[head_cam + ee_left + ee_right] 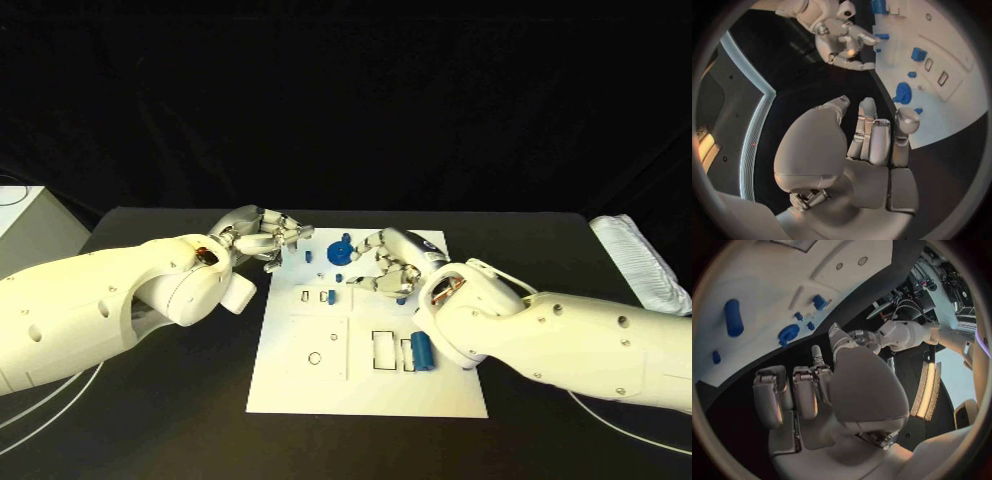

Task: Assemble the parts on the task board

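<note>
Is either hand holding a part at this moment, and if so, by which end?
Nothing is held: the left hand and the right hand both show bare fingers, apart, above the task board.

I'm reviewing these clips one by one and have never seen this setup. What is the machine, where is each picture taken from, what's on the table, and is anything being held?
This is a robot with two white arms, each ending in a silver many-fingered hand. The square picture comes from a camera on its head, looking down at a black table. The two round pictures come from fisheye cameras at the wrists, each behind that arm's own hand, so straight edges look bent.

On the table lies the white task board, with several slots cut into it. Small blue parts sit on it: a round disc near the far end, a cylinder near the right arm, and a few smaller pieces.

The left hand sits at the board's far left corner; the right hand is over the board beside the disc. In the wrist views neither palm seems to hold anything, and the fingers look apart.
</note>
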